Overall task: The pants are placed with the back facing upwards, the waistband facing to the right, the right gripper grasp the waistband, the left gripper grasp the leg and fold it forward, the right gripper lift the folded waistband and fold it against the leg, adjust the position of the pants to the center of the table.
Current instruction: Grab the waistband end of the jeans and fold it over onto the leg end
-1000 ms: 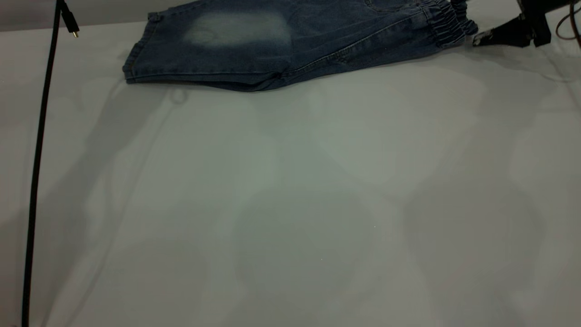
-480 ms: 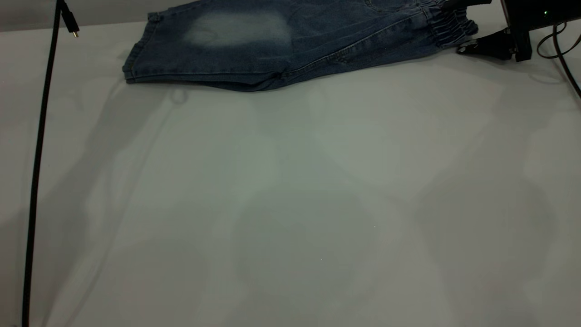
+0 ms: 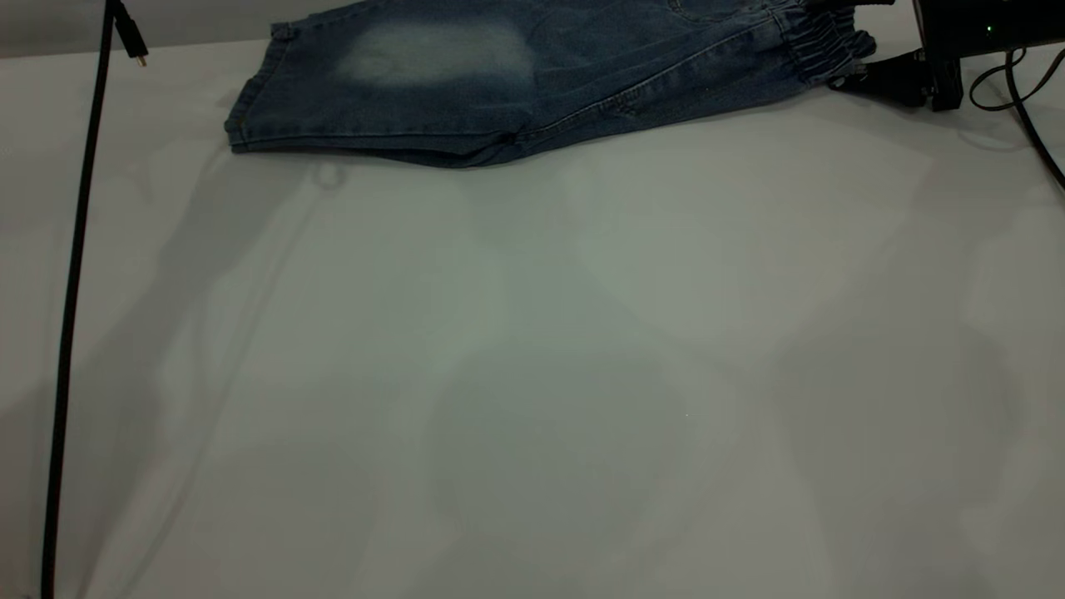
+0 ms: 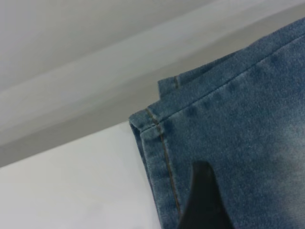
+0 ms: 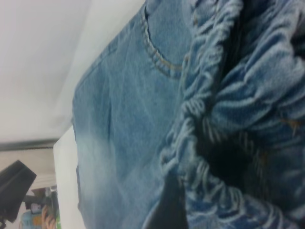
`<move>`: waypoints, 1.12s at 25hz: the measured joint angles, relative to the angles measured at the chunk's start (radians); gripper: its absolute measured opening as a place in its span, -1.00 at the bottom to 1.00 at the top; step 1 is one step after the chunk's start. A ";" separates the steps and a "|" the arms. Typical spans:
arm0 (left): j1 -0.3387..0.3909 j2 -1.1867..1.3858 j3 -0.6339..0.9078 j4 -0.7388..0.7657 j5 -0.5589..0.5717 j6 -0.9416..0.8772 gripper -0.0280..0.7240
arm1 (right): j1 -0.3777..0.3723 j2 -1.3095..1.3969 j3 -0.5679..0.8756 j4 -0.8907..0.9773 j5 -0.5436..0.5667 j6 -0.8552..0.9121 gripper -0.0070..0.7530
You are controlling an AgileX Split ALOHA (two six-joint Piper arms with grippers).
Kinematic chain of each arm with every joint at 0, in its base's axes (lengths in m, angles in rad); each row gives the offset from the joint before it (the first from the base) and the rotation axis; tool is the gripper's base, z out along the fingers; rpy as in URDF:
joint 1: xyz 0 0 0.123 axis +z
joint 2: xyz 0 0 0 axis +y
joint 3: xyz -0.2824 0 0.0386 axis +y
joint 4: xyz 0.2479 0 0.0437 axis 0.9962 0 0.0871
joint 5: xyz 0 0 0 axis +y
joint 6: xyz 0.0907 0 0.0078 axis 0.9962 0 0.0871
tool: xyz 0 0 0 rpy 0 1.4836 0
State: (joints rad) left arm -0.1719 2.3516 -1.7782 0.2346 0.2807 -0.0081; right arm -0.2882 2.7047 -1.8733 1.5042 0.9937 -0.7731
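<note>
A: Start at the right gripper [image 3: 840, 46]. What is it doing?

B: It sits at the far right corner of the table [image 3: 532, 374], against the gathered elastic waistband [image 3: 824, 37] of the pants [image 3: 499, 83]. In the exterior view one black finger [image 3: 882, 79] lies low on the tabletop just beside the band and another runs along the top of it. In the right wrist view the ruched band [image 5: 224, 119] bunches thickly right in front of the camera, with a dark finger [image 5: 167, 210] in front of the cloth. The fingers have the band between them, but whether they have clamped down I cannot tell.

A: And the left gripper [image 4: 202, 202]?

B: Only one dark fingertip [image 4: 202, 202] shows in the left wrist view, above the hem corner [image 4: 152, 124] of a denim leg. The second finger is out of sight, so I cannot tell how far apart they stand, nor whether the tip touches the cloth.

A: Where are the pants overall?

B: Along the far edge of the table, waistband to the right, hem to the left, folded lengthwise so one leg lies over the other. A faded pale patch [image 3: 437, 51] faces up. A back pocket seam [image 5: 155, 52] shows near the waistband.

A: Anything else?

B: A black cable [image 3: 71, 291] hangs down the left side, and a black cable [image 3: 1019, 91] loops behind the right arm.
</note>
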 joint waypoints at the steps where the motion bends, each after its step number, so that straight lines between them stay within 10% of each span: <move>1: 0.000 0.000 0.000 0.001 0.000 0.000 0.31 | 0.000 0.000 0.000 0.004 0.000 0.000 0.57; 19: -0.002 0.000 0.000 0.000 0.000 0.000 0.31 | 0.053 0.032 -0.043 0.047 -0.040 -0.001 0.48; 28: -0.014 0.000 -0.004 -0.002 0.026 0.000 0.31 | 0.051 0.036 -0.060 0.036 -0.064 -0.012 -0.40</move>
State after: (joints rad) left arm -0.1856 2.3516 -1.7818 0.2326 0.3068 -0.0081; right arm -0.2376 2.7405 -1.9334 1.5398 0.9294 -0.7847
